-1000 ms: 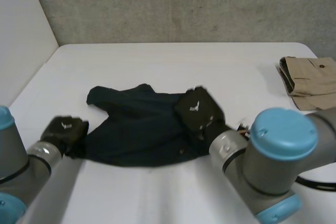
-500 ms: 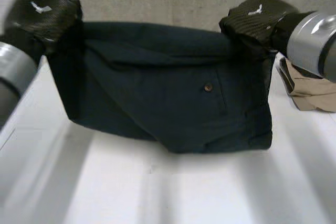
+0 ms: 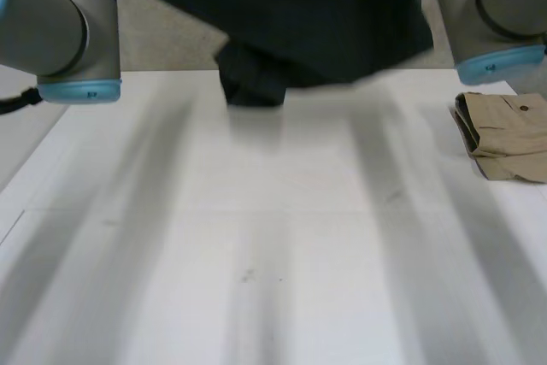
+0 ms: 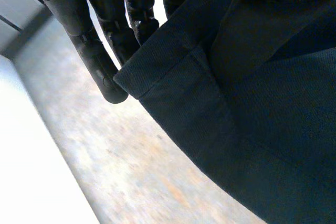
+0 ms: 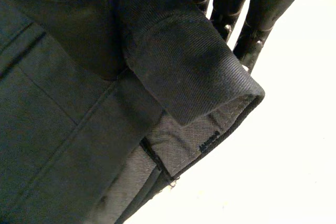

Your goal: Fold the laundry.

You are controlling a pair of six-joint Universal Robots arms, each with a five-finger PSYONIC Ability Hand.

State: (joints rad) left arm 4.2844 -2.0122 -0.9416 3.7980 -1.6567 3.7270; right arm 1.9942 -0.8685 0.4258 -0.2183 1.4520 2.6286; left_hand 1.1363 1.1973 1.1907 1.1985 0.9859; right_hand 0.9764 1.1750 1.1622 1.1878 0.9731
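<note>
A dark navy garment (image 3: 316,23) hangs in the air above the white table (image 3: 273,254), its lowest fold dangling near the far edge. My left arm (image 3: 68,23) and right arm (image 3: 487,14) are raised on either side of it. In the left wrist view my left hand (image 4: 100,19) is shut on a hemmed corner of the garment (image 4: 252,103). In the right wrist view my right hand (image 5: 262,14) is shut on the garment's waistband (image 5: 189,61), which is rolled over and shows its grey lining.
A folded khaki garment (image 3: 508,134) lies at the table's right edge. A grey wall stands behind the table's far edge, and a lighter wall runs along the left.
Both hands have lifted the dark garment off the table and kept rising. It hung spread between them half a second ago; now the arms are higher and only its lower part shows.
</note>
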